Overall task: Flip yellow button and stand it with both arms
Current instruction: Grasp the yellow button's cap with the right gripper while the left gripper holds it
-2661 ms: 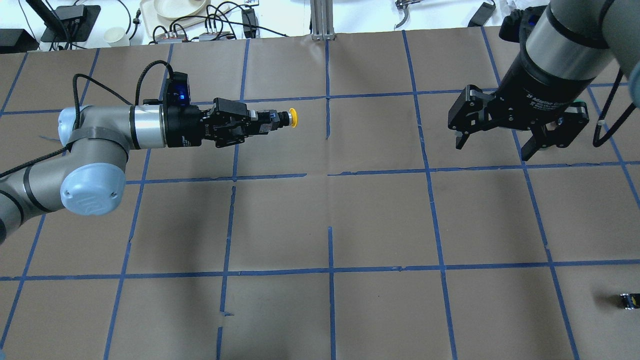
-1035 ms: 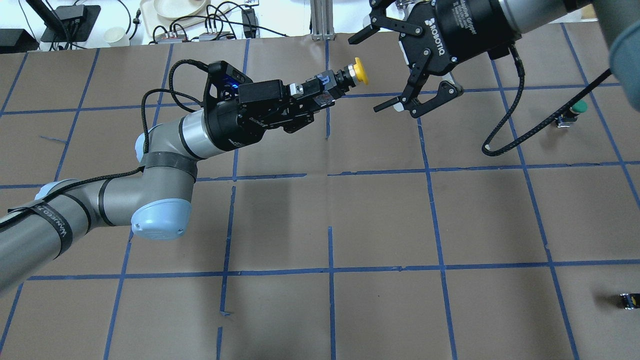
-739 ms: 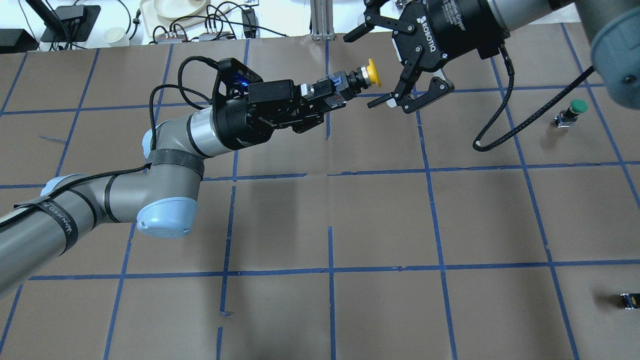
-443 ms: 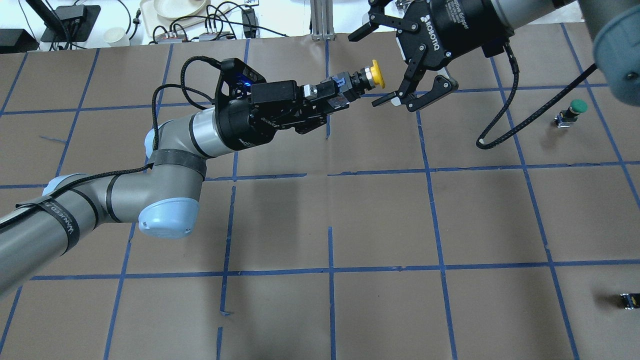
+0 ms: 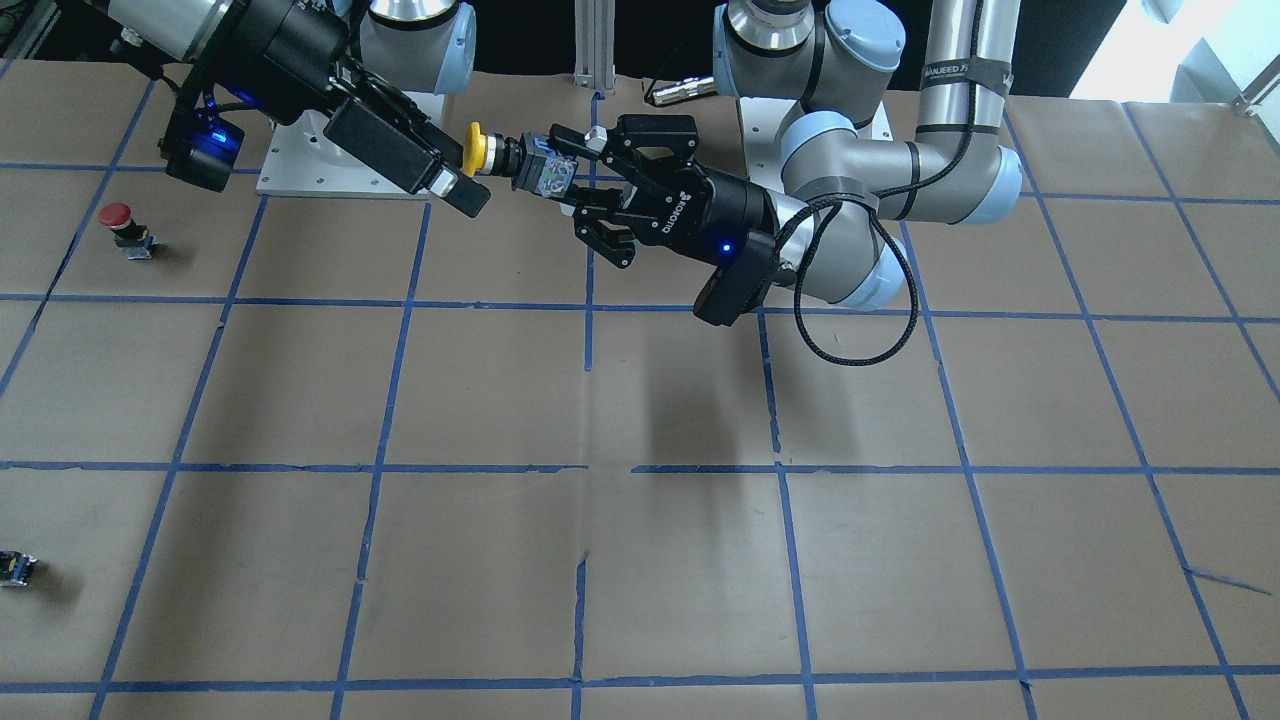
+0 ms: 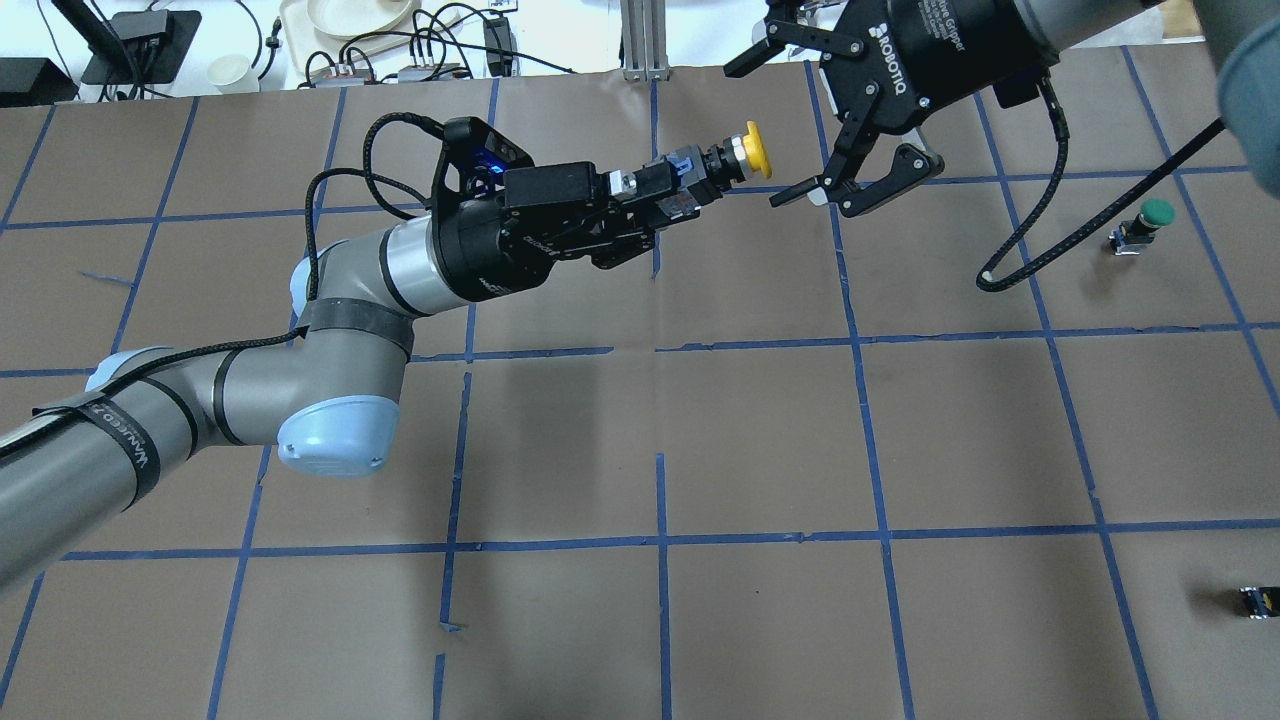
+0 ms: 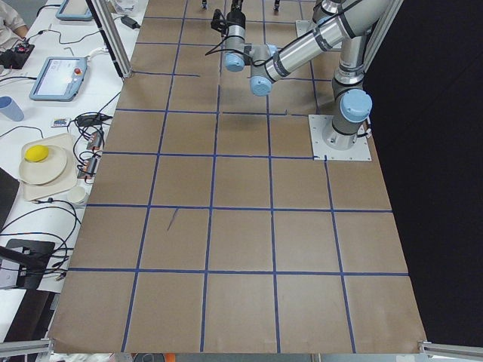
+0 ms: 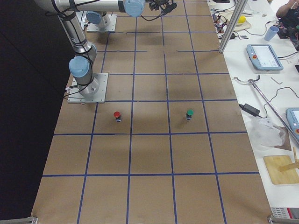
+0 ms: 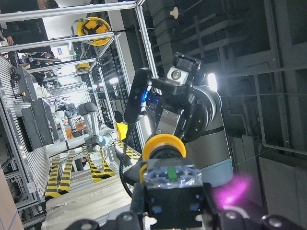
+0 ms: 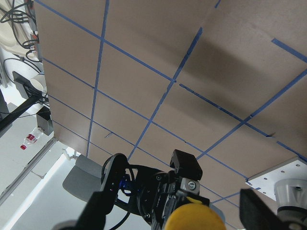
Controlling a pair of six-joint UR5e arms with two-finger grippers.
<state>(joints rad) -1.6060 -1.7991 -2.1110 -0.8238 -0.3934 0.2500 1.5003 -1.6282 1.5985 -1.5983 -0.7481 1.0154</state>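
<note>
My left gripper (image 6: 655, 192) is shut on the black and grey body of the yellow button (image 6: 718, 165) and holds it level, high above the table, cap pointing at my right gripper (image 6: 753, 135). The right gripper is open and empty, its two fingers (image 6: 800, 190) spread to either side of the yellow cap. In the right wrist view the cap (image 10: 194, 218) sits low between the open fingers (image 10: 96, 211). In the left wrist view the button (image 9: 170, 182) is seen from behind, the cap beyond the block. In the front view the button (image 5: 520, 160) hangs between both grippers.
A red-capped button (image 5: 118, 222) stands on the brown, blue-taped table (image 6: 760, 440) on the robot's right side, and a green-capped one (image 6: 1150, 220) stands farther out. Only the red-capped one's body shows at the top view's right edge. Both show in the right exterior view (image 8: 117, 115).
My left arm lifted the button and carried it up and right toward the right gripper, which swung round to face it. In the last moment the right gripper drew slightly back to the right.
</note>
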